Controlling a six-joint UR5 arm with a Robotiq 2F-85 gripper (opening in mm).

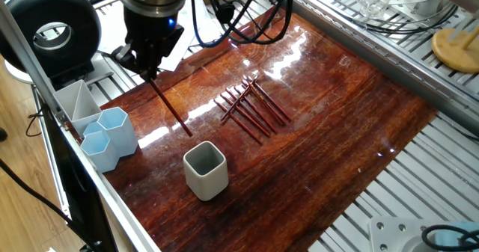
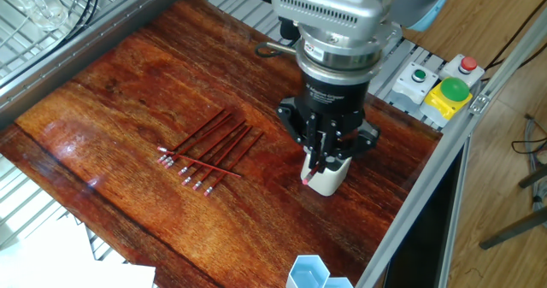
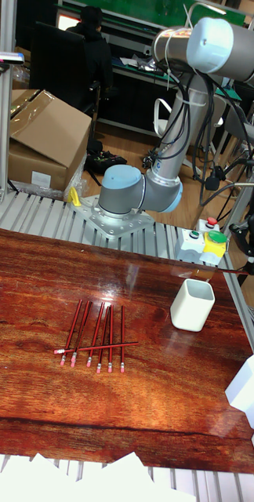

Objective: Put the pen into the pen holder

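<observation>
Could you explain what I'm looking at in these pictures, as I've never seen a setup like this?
This is a single robot arm at a wooden table, filmed by three fixed cameras: two look down from opposite sides, and a tall one faces the arm's base. At the arm's tip is a two-finger gripper, shut on a thin red pen that hangs at a slant above the table. Nearby stands an off-white pen holder, with nothing in it. More red pens lie in a row on the wood. At the edge sit pale blue hexagonal cups and a grey tray.
</observation>
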